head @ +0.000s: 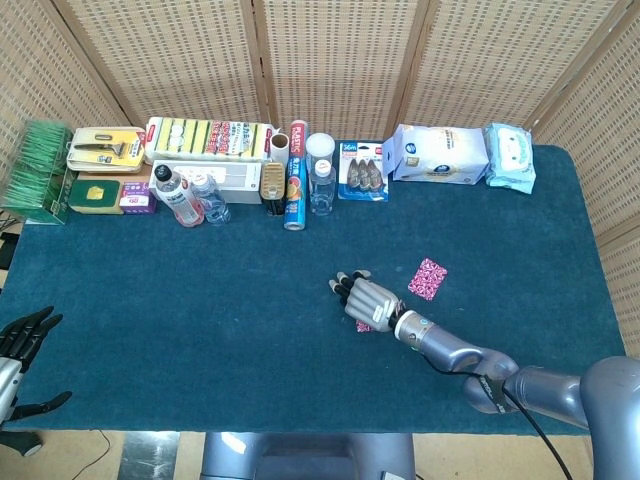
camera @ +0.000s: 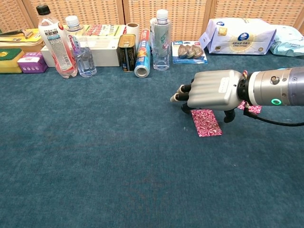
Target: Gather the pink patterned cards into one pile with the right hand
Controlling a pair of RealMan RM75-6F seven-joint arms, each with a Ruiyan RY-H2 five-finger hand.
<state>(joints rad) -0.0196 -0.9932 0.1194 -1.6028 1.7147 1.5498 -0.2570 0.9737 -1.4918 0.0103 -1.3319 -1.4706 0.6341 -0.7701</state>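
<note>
Counter (head: 200, 300), covered in dark teal carpet-like cloth, carries two pink patterned cards, well apart from each other. Right hand (camera: 209, 90), grey metal with dark fingertips, rests palm-down over the nearer pink patterned card (camera: 205, 122), fingers extended and held close together, holding nothing; whether the fingertips touch the card or only the cloth cannot be told from either view. In the head view only a sliver of that card shows under the wrist. Second pink patterned card (head: 427, 279) lies flat further back and to the robot's right, partly hidden behind the wrist in the chest view. Judged step: gathering is at its start, no pile yet formed. Next move likely calls for pressing down on the near card and sliding it toward the far one, or pinching an edge; thin flat cards on napped cloth should be hard to lift and may drag. Left hand (head: 25, 335), dark-fingered, sits at the counter's near left edge, fingers spread, idle. Back row, well clear of the work: white wet-wipe pack (head: 440, 153), sponge pack (head: 210, 140), clear plastic bottles (camera: 160, 38), blue foil roll (camera: 143, 59). Nothing stands between the two cards.
</note>
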